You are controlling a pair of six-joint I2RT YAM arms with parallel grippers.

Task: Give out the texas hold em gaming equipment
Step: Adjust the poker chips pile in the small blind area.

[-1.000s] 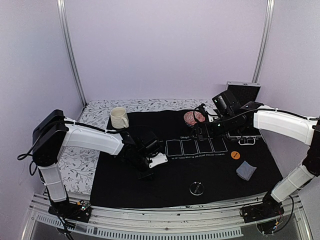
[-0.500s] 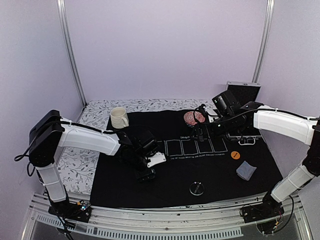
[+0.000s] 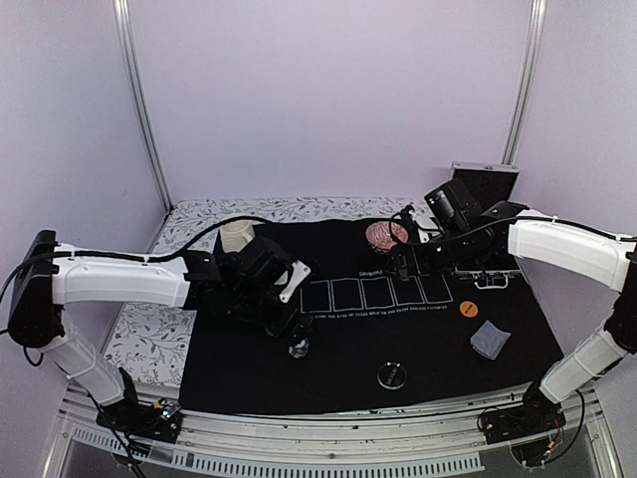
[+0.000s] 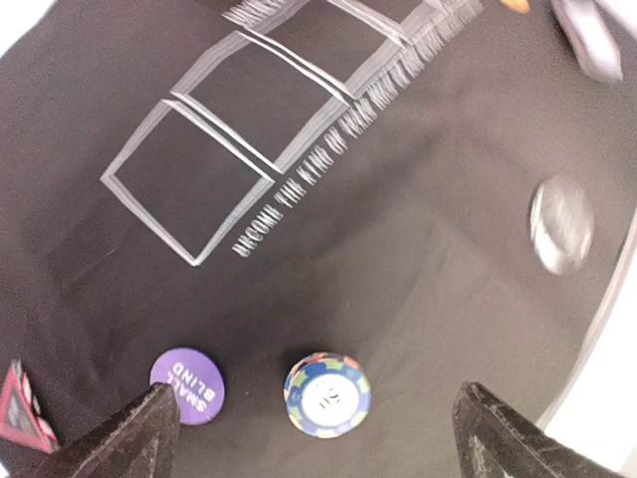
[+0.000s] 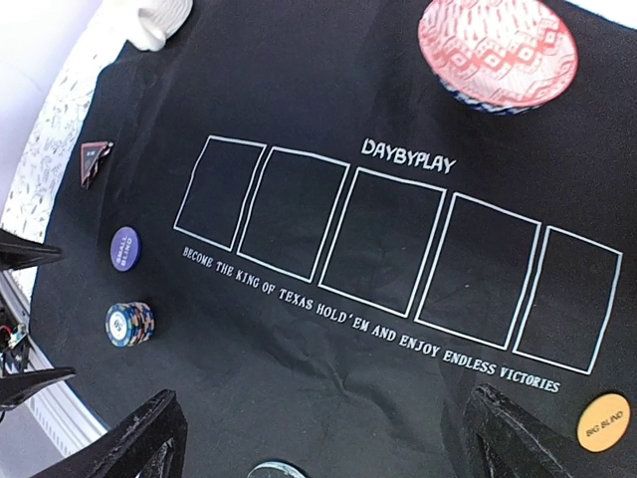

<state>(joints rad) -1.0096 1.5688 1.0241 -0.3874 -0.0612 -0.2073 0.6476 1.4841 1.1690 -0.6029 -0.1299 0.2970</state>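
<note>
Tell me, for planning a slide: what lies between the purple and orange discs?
Right wrist view: between purple disc and orange disc, only mat printed with five empty card boxes and text.

Lilac walls (image 3: 328, 100) w/ 2 metal posts (image 3: 139, 110), floral tablecloth (image 3: 149, 339).

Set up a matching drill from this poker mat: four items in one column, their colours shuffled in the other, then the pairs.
Items:
1. Small Blind disc
2. Big Blind disc
3. bowl
4. chip stack

Colours:
a. red and white pattern
b. blue with a striped edge
c. purple
d. orange

Pairs: 1-c; 2-d; 3-a; 4-b
</note>
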